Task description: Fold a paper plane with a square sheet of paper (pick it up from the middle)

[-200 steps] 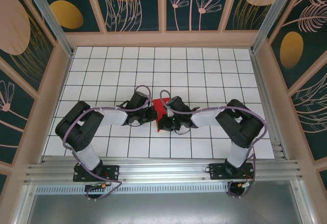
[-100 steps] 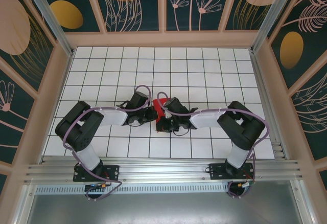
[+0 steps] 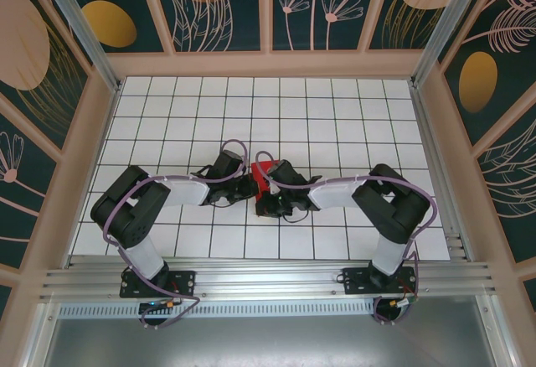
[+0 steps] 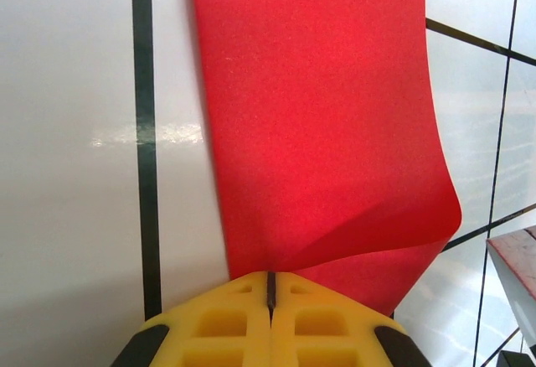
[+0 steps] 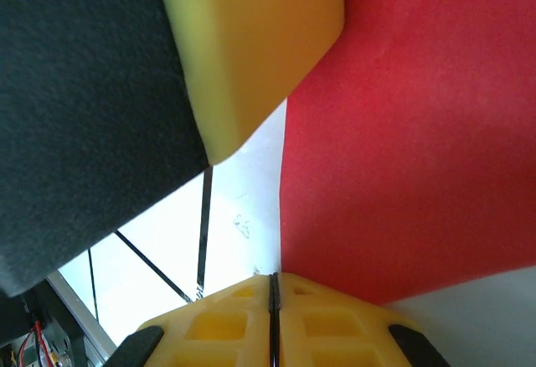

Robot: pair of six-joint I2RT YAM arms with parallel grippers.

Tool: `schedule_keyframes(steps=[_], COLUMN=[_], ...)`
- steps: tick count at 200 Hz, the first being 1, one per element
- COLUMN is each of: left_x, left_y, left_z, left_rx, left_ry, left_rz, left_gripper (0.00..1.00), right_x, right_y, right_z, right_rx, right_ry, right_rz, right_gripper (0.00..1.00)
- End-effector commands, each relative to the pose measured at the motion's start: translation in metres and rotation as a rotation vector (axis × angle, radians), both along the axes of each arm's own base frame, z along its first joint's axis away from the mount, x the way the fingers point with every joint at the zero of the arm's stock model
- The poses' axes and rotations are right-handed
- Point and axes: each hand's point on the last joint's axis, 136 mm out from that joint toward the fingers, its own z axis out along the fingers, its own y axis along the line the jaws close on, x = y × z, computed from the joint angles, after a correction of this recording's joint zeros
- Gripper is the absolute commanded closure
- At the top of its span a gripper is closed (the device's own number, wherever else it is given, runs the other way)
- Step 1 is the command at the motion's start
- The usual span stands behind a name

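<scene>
The square sheet of paper is bright red and lies bent on the white grid tiles mid-table, between my two grippers. In the left wrist view the sheet of paper runs away from my left gripper, whose yellow jaws are shut on its curled near edge. My right gripper is shut too, with the paper's edge running into its jaw seam. From above, the left gripper and right gripper nearly touch over the paper. The paper plane is not yet made.
One yellow finger and the black body of the left gripper hang close over the right wrist camera. The tiled table is ringed by a wooden frame, with an aluminium rail at the near edge.
The right gripper has edged left toward the left gripper, and less of the red paper shows from above. The left arm has stayed put.
</scene>
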Motion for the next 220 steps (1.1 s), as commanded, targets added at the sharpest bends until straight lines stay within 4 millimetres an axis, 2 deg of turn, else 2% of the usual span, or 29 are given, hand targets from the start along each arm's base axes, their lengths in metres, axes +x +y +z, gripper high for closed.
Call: schedule_keyframes(steps=[1,34,71,92,118,132,152,167,191,220], left_x=[-0.011,-0.010,-0.010,-0.010,-0.010,-0.011,-0.009,-0.008,-0.008,-0.008], left_y=[0.027,0.027,0.027,0.027,0.027,0.027,0.025,0.025,0.026,0.025], left_z=[-0.032,-0.032,-0.033,-0.033,-0.032,-0.032,-0.029,-0.029,-0.029,-0.028], left_rx=[0.131,0.131,0.132,0.132,0.132,0.132,0.127,0.126,0.128,0.131], left_ry=[0.064,0.064,0.066,0.065,0.063,0.065,0.058,0.055,0.055,0.052], left_rz=[0.060,0.058,0.060,0.060,0.057,0.055,0.056,0.057,0.058,0.055], left_gripper=[0.96,0.96,0.96,0.96,0.96,0.96,0.96,0.96,0.96,0.96], right_x=[0.003,-0.007,-0.009,-0.004,0.017,0.028,0.039,0.044,0.048,0.044], right_y=[0.005,0.002,-0.001,0.001,0.002,-0.006,-0.022,-0.026,-0.023,-0.017], right_z=[0.021,0.001,-0.014,-0.004,0.037,0.048,0.042,0.038,0.034,0.021], right_rx=[0.021,-0.016,-0.056,-0.048,0.011,0.025,-0.001,-0.010,-0.003,0.003], right_ry=[-0.056,-0.009,0.022,-0.009,-0.116,-0.143,-0.128,-0.124,-0.115,-0.077], right_rz=[0.020,0.041,0.040,0.041,-0.008,-0.055,-0.106,-0.118,-0.115,-0.089], right_gripper=[0.90,0.90,0.90,0.90,0.90,0.89,0.89,0.90,0.90,0.90])
